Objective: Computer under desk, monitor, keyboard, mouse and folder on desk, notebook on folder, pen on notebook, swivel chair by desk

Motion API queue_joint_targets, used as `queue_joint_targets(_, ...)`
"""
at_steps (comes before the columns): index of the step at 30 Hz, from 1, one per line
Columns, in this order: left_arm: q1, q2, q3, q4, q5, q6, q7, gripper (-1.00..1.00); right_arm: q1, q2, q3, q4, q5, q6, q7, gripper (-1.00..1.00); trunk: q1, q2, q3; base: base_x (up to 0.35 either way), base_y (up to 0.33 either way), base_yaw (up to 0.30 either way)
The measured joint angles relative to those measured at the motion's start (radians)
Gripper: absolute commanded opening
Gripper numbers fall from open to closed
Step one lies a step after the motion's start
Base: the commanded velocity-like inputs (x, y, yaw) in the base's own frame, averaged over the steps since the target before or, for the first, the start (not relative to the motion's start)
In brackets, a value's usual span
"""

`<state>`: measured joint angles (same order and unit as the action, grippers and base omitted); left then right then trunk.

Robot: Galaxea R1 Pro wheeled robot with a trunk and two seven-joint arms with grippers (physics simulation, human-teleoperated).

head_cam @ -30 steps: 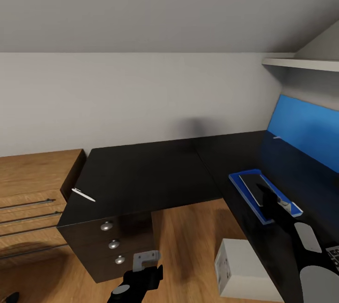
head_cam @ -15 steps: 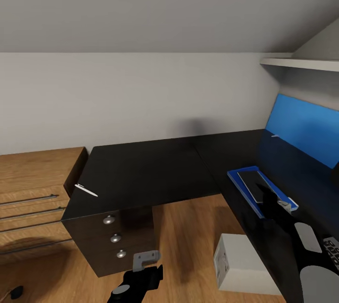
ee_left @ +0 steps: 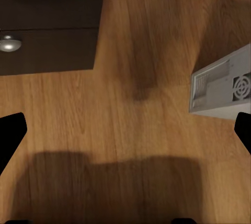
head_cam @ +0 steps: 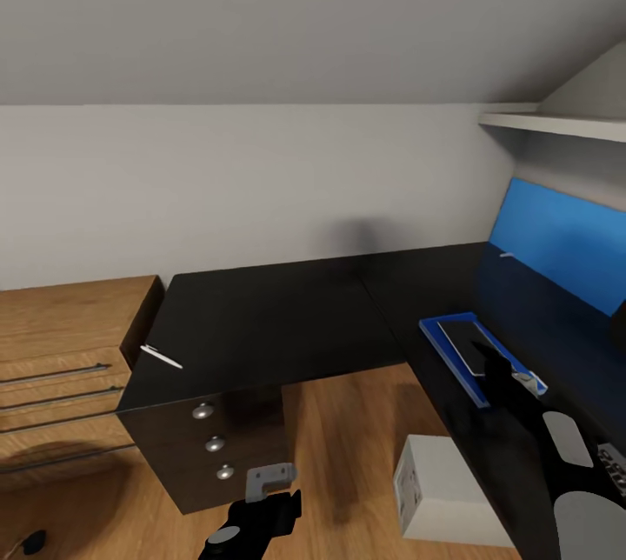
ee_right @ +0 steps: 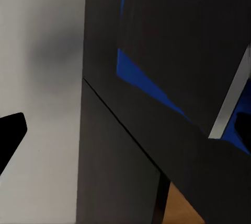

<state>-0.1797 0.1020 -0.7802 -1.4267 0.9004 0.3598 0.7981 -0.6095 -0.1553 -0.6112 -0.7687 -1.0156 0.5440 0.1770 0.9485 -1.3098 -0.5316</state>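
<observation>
The black L-shaped surface [head_cam: 261,316] is filling the corner under the sloped ceiling, its blue back panel [head_cam: 556,243] running along the right wing. A light wood dresser [head_cam: 61,343] is standing against its left end. On the wood floor beside the right wing, the white computer [head_cam: 439,490] is sitting low, near where the task wants it but not clearly tucked under yet. On the right wing the blue folder [head_cam: 448,343] is lying flat with the dark notebook [head_cam: 465,341] stacked on it, so that pair looks settled. The pen [head_cam: 162,357] is lying alone near the far left edge, well apart from the stack; it likely needs fetching.

The right claw [head_cam: 504,377] is hanging just over the folder's near end, its tips spread wide in the right wrist view and holding nothing. The left claw [ee_left: 125,130] is pointing down at the floor in front of the drawers, also wide open and empty, probably parked while the base is repositioning toward the pen.
</observation>
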Motion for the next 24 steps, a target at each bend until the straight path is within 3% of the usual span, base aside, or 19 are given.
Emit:
queue_joint_targets(10, 0.0, 0.0, 0.0, 0.0, -0.003, 0.0, 0.0, 1.0, 0.0, 0.0, 0.0, -0.001, 0.0, 0.0, 0.001, 1.0, -0.004, 0.007, 0.003, -0.001, 0.0, 0.0)
queue_joint_targets(24, 0.0, 0.0, 0.0, 0.0, -0.001, 0.0, 0.0, 1.0, 0.0, 0.001, 0.0, -0.002, 0.0, -0.001, 0.003, 1.0, -0.004, 0.007, 0.003, -0.102, 0.0, 0.0)
